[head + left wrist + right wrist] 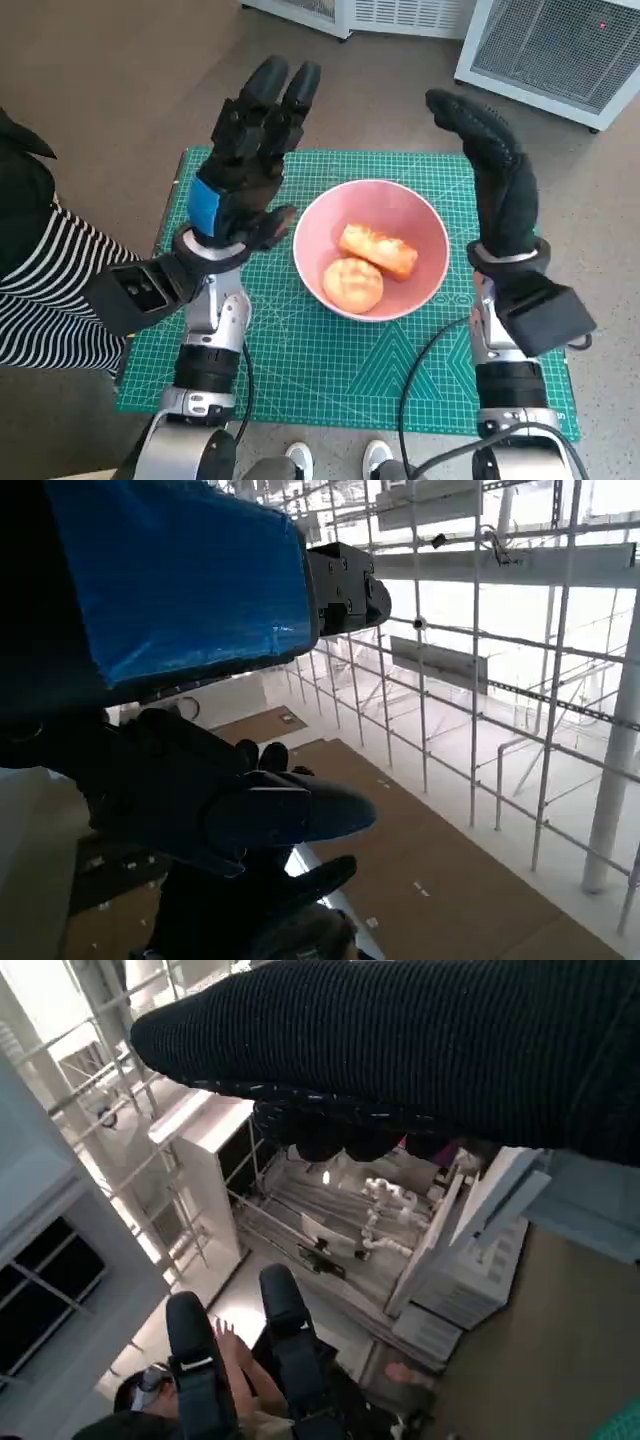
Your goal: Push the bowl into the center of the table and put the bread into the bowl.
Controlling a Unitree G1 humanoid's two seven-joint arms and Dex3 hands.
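A pink bowl (375, 215) sits near the middle of the green cutting mat (300, 360) in the head view. Inside it lie two pieces of bread: a long golden roll (378, 250) and a round bun (352, 285). My left hand (250, 160) is raised to the left of the bowl, fingers straight and apart, holding nothing. My right hand (495, 170) is lifted on the bowl's right side, fingers extended, also empty. The left wrist view shows my left hand (180, 630) against a room, no table. The right wrist view shows my right hand's glove (400, 1050) and, lower down, my left hand's fingers (285, 1340).
A person in a striped sleeve (50, 290) sits at the left of the table. White appliances (550, 50) stand on the floor beyond the table. A black cable (420, 370) loops over the mat near my right forearm. A person (150, 1400) shows in the right wrist view.
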